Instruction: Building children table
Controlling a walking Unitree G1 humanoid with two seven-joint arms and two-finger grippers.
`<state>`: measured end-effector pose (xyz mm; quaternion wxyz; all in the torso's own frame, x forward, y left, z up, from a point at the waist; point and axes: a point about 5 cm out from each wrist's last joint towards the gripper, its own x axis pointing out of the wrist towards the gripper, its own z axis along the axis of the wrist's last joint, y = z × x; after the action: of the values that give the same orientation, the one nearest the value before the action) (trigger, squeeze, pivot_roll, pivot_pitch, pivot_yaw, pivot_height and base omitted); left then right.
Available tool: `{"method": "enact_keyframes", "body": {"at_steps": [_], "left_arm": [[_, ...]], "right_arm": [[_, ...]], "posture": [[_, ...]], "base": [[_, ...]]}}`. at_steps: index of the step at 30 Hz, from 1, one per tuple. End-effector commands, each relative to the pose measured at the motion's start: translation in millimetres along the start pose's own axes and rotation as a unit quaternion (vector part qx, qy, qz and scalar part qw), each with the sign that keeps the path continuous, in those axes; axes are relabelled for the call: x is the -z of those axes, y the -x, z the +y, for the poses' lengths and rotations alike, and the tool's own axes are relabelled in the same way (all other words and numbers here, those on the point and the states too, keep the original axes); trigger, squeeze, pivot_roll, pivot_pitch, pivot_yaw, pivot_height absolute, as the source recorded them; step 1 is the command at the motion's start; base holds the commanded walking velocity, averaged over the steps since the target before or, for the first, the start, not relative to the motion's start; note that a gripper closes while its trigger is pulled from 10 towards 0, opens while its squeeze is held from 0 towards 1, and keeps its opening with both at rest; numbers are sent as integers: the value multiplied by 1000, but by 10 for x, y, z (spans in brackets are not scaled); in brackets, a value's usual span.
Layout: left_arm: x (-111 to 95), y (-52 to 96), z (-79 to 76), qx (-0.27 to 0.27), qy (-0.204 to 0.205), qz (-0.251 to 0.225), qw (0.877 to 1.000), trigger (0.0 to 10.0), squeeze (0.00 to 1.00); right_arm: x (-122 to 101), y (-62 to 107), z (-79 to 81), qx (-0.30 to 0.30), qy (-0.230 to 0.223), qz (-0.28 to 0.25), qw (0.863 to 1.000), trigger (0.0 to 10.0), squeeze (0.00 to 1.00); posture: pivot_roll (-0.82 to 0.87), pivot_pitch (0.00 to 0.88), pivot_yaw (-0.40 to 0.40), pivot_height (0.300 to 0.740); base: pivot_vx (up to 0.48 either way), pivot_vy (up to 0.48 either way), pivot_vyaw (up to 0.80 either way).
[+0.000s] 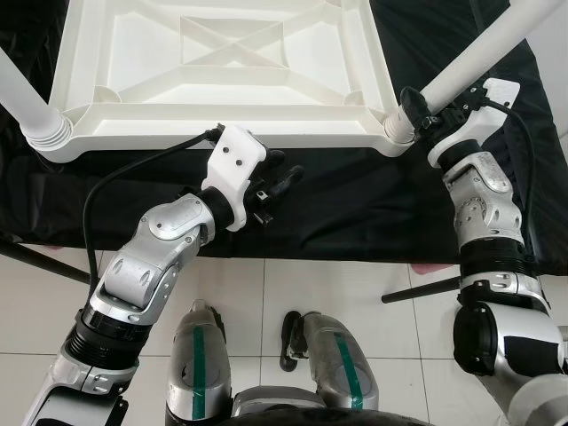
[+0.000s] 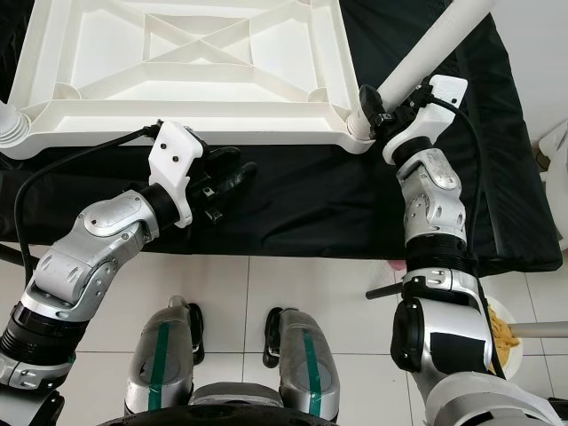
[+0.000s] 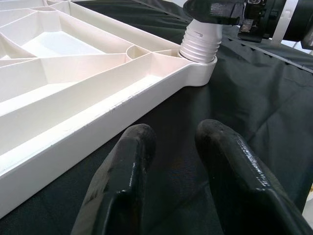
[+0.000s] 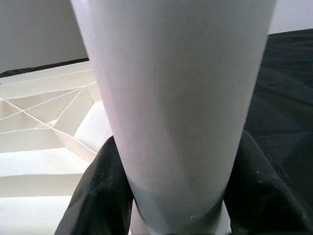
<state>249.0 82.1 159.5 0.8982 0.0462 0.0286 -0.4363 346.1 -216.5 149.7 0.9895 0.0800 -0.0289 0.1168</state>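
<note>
A white plastic children's table (image 1: 222, 133) lies upside down on a black cloth (image 1: 355, 204), its ribbed underside facing up. A white leg (image 1: 479, 58) stands in the near right corner socket (image 3: 199, 44). My right gripper (image 1: 413, 106) is shut on this leg just above the socket, and its black fingers (image 4: 95, 196) press on both sides of the tube. Another white leg (image 1: 22, 98) sits in the near left corner. My left gripper (image 1: 282, 173) hovers open over the cloth just in front of the table's near rim, with nothing between its fingers (image 3: 127, 186).
The cloth ends at a tiled floor (image 1: 337, 284) where my own legs stand. A black rod (image 1: 422, 290) lies on the tiles to the right and another (image 1: 35, 262) to the left. A white bin with something yellow in it sits at the far right.
</note>
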Motion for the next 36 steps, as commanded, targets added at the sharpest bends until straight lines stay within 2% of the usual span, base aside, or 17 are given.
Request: {"method": "enact_keyframes", "body": {"at_steps": [1,6,12,23,24,26,29,36], "left_arm": [[-14,9,-45,18,0,-1,1000,10000,0],[-9,12,-52,18,0,0,1000,10000,0],[-11,15,-46,16,-1,0,1000,10000,0],[-13,10,-46,16,-2,-1,1000,10000,0],[-12,7,-45,16,-2,-1,1000,10000,0],[-12,5,-43,16,-2,-1,1000,10000,0],[-16,-2,-38,16,-3,-2,1000,10000,0],[-16,3,-38,14,-2,-2,1000,10000,0]], "right_arm": [[347,86,2,11,-27,80,996,10000,0],[368,81,1,15,-36,89,995,10000,0],[292,-16,-104,69,-72,120,988,10000,0],[282,-42,-89,68,-54,142,986,10000,0],[303,-49,-83,69,-25,159,985,10000,0],[309,-56,-75,68,-13,165,984,10000,0],[340,-82,1,52,41,180,981,10000,0],[372,-89,65,39,50,185,981,10000,0]], "posture": [[130,105,-75,740],[131,105,-75,740],[132,96,-78,740],[134,90,-82,740],[129,89,-79,740],[129,89,-79,740],[127,89,-79,740],[132,94,-82,740]], "base": [[0,0,0],[0,0,0],[0,0,0],[0,0,0],[0,0,0],[0,0,0],[0,0,0],[0,0,0]]}}
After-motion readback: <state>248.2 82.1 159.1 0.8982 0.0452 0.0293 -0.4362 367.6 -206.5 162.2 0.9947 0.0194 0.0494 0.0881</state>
